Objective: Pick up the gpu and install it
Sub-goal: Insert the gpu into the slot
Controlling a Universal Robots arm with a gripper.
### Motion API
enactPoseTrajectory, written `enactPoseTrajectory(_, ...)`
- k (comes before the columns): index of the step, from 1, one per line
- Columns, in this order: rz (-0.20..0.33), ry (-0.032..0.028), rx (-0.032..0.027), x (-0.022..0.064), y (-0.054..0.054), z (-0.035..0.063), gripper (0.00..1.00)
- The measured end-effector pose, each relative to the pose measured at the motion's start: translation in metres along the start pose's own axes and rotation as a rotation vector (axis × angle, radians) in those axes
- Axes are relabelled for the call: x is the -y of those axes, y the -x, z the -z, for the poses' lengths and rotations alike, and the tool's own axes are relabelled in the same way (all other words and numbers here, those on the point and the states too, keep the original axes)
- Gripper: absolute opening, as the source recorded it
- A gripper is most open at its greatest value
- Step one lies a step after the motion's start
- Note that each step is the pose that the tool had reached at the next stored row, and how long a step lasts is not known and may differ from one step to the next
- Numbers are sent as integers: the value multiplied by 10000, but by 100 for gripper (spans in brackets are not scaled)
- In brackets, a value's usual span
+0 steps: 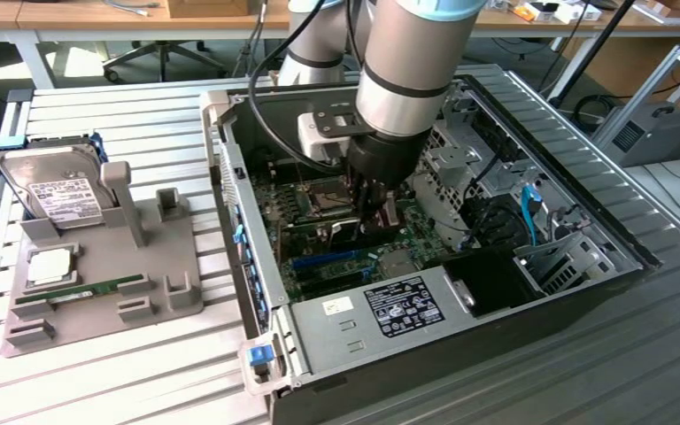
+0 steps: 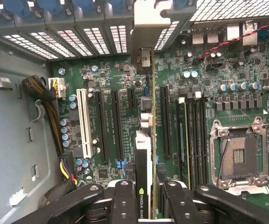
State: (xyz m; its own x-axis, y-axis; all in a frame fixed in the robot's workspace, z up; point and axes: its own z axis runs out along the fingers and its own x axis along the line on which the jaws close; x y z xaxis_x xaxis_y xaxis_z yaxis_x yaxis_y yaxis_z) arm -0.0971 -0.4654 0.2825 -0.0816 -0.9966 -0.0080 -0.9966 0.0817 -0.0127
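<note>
The gpu (image 2: 144, 149) is in your claw (image 2: 148, 198): the fingers (image 2: 124, 200) stand partly closed, pinching the card on edge from both faces. Working across from the exterior view's left, at nine o'clock of the case (image 1: 227, 177) a grey fixture (image 1: 169, 292) on the bench (image 1: 104, 390) carries the hard drive (image 1: 59, 197) and the RAM stick (image 1: 81, 290). At the case's centre the claw hangs low over the motherboard (image 2: 111, 88). The card's long axis runs straight out from the claw toward its silver bracket (image 2: 141, 58) at the rear slot openings, parallel with the black expansion slots (image 2: 118, 121) flanking it. Whether it is seated you cannot tell.
</note>
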Motion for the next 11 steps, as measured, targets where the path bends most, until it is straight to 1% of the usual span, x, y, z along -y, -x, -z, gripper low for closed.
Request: enactPoseTrajectory(11,14,1,-1,-9,-1,-32,27)
